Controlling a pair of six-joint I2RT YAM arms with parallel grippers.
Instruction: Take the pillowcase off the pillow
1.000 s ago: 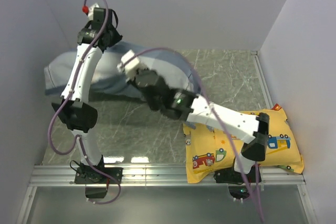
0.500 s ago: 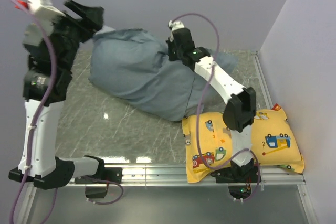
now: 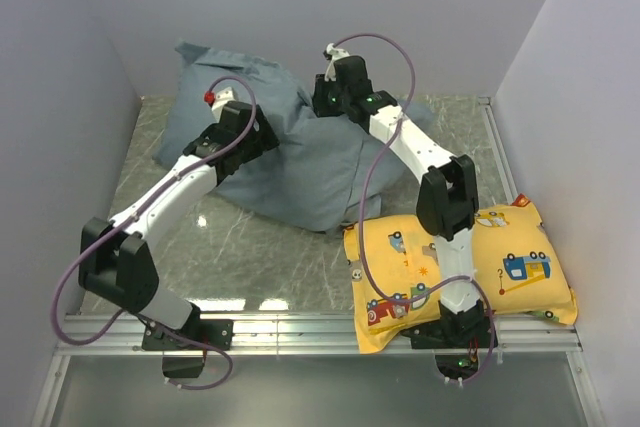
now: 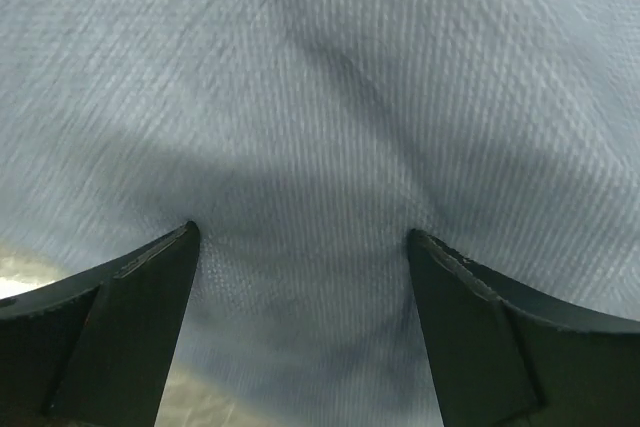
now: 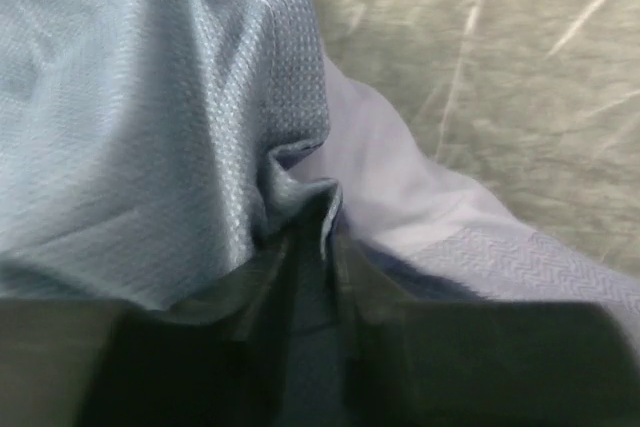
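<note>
The pillowcase (image 3: pixel 290 162) lies as a plump blue-grey bundle at the back of the table. The pillow is hidden inside it in the top view. My left gripper (image 3: pixel 252 139) presses on the bundle's left side, wide open, and its fingers (image 4: pixel 150 287) straddle bare woven cloth (image 4: pixel 320 97) without pinching it. My right gripper (image 3: pixel 324 97) is at the bundle's far top edge, slightly open around a narrow fold of pillowcase (image 5: pixel 310 202). Beside that fold lies pale lilac-white cloth (image 5: pixel 400 187); I cannot tell whether it is pillow or a pale stripe.
A yellow cartoon-vehicle pillow (image 3: pixel 500 257) lies at the front right, partly under the right arm. The marble tabletop (image 3: pixel 260 257) shows in front of the bundle. Walls close in on the left, back and right. An aluminium rail (image 3: pixel 300 327) runs along the near edge.
The left arm came down from high on the left, and its gripper opened wide against the bundle. The bundle shifted left and back. The right gripper moved down to the bundle's far edge.
</note>
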